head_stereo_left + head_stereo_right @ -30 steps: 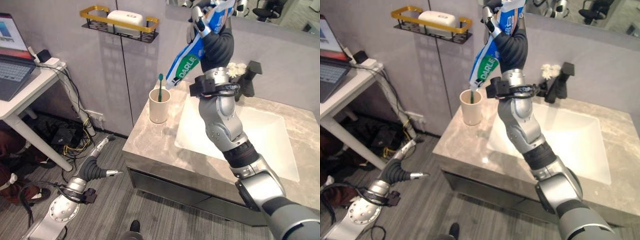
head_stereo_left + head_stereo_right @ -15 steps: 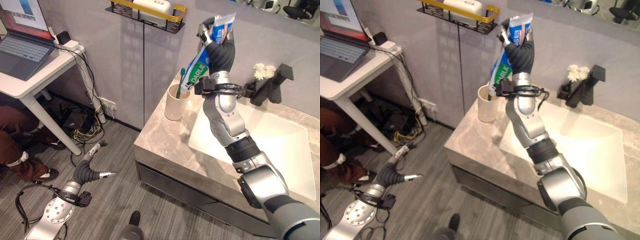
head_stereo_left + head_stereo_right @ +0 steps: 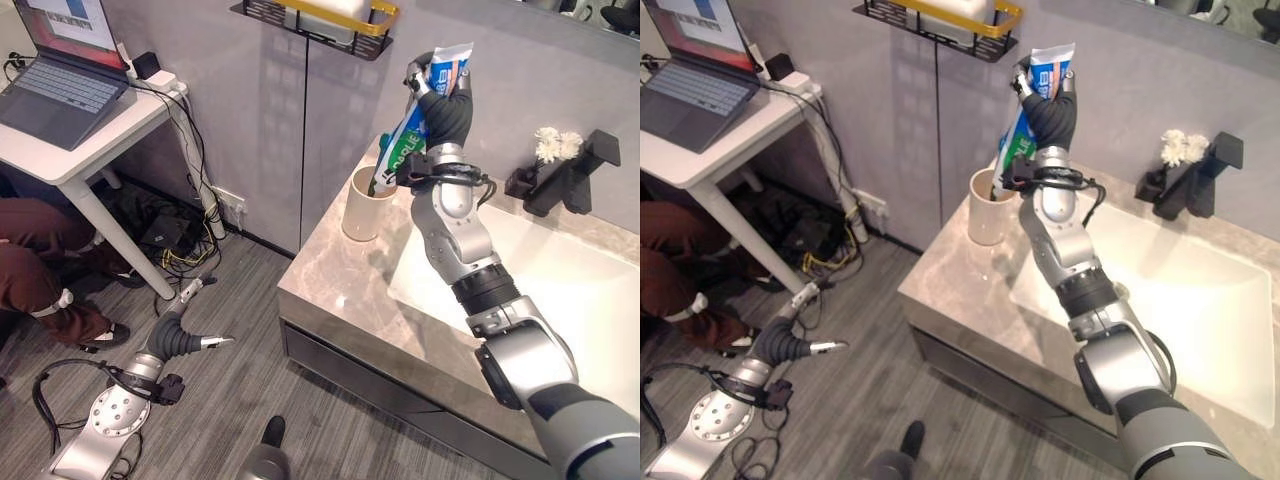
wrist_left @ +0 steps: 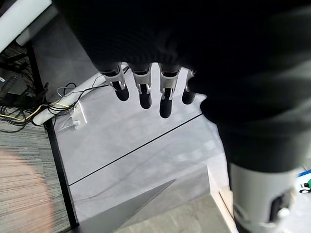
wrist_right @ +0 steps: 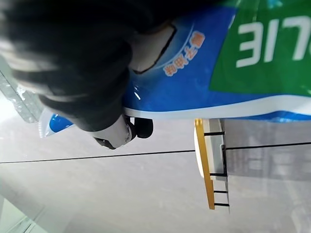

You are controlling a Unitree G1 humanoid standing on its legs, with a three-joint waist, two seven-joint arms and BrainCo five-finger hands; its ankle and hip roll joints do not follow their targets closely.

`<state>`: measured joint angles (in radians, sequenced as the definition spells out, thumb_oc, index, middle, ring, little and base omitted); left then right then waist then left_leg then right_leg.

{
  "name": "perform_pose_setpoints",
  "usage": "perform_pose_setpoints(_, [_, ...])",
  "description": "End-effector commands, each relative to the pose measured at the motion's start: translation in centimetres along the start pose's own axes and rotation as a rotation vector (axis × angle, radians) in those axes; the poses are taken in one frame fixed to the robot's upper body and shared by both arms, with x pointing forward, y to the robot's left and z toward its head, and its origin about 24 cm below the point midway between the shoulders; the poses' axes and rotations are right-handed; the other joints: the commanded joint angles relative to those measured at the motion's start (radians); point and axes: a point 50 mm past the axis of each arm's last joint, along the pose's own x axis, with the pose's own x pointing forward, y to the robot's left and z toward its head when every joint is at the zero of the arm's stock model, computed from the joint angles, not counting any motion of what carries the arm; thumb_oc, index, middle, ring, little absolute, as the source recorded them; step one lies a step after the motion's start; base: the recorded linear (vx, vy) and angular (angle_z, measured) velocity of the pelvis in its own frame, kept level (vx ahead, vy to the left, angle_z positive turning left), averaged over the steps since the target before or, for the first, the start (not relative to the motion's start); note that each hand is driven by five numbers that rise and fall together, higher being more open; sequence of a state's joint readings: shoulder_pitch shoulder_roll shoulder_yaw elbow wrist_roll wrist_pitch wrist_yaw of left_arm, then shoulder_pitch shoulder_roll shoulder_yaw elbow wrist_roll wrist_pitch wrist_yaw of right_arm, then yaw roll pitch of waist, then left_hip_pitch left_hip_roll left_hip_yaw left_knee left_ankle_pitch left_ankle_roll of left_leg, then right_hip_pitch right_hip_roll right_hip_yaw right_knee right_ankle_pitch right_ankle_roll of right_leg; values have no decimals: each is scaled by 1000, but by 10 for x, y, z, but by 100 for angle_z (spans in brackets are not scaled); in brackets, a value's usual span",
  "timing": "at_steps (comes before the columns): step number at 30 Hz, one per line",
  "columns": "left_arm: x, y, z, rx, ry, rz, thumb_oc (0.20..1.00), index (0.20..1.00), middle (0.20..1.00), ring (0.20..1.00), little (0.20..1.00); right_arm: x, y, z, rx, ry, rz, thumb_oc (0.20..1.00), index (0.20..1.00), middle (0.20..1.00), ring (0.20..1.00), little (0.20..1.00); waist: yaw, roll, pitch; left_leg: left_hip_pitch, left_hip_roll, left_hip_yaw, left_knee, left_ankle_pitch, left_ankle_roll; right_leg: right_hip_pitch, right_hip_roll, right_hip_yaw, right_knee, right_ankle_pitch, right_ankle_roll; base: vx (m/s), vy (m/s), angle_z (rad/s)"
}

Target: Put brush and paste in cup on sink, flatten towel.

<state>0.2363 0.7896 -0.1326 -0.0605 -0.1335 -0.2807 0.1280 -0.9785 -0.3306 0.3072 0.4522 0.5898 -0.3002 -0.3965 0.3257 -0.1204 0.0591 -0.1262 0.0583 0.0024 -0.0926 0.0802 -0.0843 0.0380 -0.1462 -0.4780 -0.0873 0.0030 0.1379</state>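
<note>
One cup, one toothpaste tube, one laptop, one faucet.

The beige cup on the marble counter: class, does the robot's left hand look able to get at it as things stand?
Probably not. The left hand hangs well above the grey floor, at about the counter's height, its fingers relaxed, while the beige cup stands on the marble counter under the right hand with the blue toothpaste tube.

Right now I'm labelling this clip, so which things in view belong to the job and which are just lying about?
Part of the job:
- blue, green and white toothpaste tube, gripped in the right hand
- beige cup on the marble counter, with the green toothbrush in it
- left hand, idle well above the floor

Lying about:
- laptop on the white desk
- gold-railed wall shelf
- black tap
</note>
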Motion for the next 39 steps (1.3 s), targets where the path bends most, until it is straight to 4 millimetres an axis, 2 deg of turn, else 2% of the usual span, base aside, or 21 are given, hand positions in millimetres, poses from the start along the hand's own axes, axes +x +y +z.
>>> perform_pose_setpoints(1, [1,9,14,95,-77,-49,1000,1000,1000,1000,1000,22,5,51,5,-205,25,200,200,200,200,200,20,-47,-42,-24,22,-2,5,17,-23,47,-122,-23,0,135,80,8,4,3])
perform_pose_setpoints(7, [1,9,14,95,-79,-47,1000,1000,1000,1000,1000,21,7,48,-1,-197,37,200,200,200,200,200,23,-50,-37,-29,19,-2,5,18,-22,44,-123,-25,0,136,80,0,0,0])
perform_pose_setpoints(22, [4,4,15,71,-87,-49,1000,1000,1000,1000,1000,18,11,26,-21,-106,45,200,200,200,200,200,18,-53,-32,-21,22,10,5,12,-19,39,-120,-14,0,139,79,0,2,2])
perform_pose_setpoints(39, [5,1,13,50,-80,-48,1000,1000,1000,1000,1000,14,6,10,-22,-44,19,200,200,200,200,200,18,-56,-20,-25,26,12,5,12,-16,27,-117,-6,0,137,75,0,0,0])
